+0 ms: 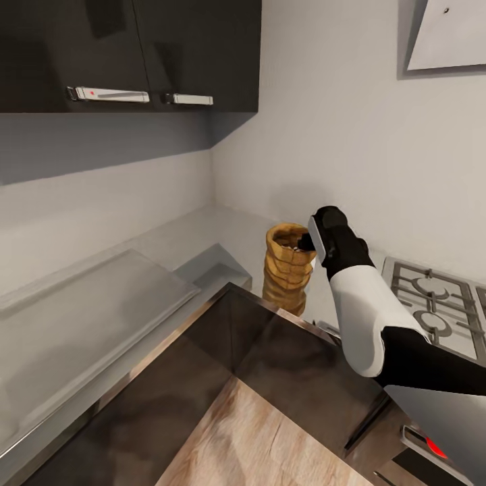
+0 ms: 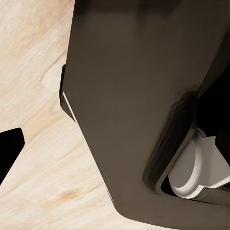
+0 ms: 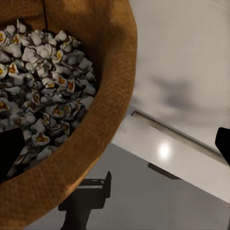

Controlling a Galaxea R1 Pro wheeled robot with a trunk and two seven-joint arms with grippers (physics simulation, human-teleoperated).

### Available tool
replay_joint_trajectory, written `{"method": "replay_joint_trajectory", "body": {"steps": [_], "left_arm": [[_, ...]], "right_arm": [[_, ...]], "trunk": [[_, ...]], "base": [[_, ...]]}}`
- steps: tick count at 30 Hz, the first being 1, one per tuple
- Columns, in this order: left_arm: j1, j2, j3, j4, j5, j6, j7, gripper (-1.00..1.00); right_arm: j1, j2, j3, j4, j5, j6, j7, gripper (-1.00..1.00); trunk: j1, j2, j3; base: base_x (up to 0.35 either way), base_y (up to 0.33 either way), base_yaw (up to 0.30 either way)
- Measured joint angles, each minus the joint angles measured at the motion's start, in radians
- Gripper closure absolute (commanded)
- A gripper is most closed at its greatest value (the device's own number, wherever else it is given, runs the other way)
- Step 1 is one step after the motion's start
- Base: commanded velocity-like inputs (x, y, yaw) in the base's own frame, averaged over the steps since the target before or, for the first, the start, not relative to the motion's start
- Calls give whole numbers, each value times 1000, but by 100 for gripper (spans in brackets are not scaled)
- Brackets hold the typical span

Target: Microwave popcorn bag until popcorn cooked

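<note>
One popcorn bag [image 1: 289, 270] rim between right jaws [image 1: 307, 244].

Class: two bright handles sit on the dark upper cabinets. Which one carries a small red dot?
The longer left handle has the red dot near its left end. The shorter right handle is plain, with no mark.

Your right arm [image 1: 364, 317] reaches to the popcorn bag [image 1: 289, 270], which stands in the countertop [image 1: 101, 317] corner at your 12 o'clock. Walls close behind the bag at 11 and 1 o'clock. The gas hob [image 1: 432, 304] blocks at 2 o'clock. The counter at 10 o'clock lies open. The upper cabinets [image 1: 128, 54] hang above it.
</note>
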Motion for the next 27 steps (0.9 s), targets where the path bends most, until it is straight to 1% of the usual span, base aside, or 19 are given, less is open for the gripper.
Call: {"method": "replay_joint_trajectory", "body": {"steps": [23, 25, 26, 27], "left_arm": [[0, 0, 0, 0, 0, 0, 0, -100], [0, 0, 0, 0, 0, 0, 0, -100], [0, 0, 0, 0, 0, 0, 0, -100], [0, 0, 0, 0, 0, 0, 0, -100]], "right_arm": [[7, 0, -1, 4, -5, 0, 2, -100], [8, 0, -1, 4, -13, 0, 2, -100], [8, 0, -1, 3, -30, 0, 0, -100], [8, 0, -1, 3, -56, -1, 0, -100]], "trunk": [[0, 0, 0], [0, 0, 0], [0, 0, 0], [0, 0, 0]], "base": [[15, 0, 0], [0, 0, 0], [0, 0, 0], [0, 0, 0]]}}
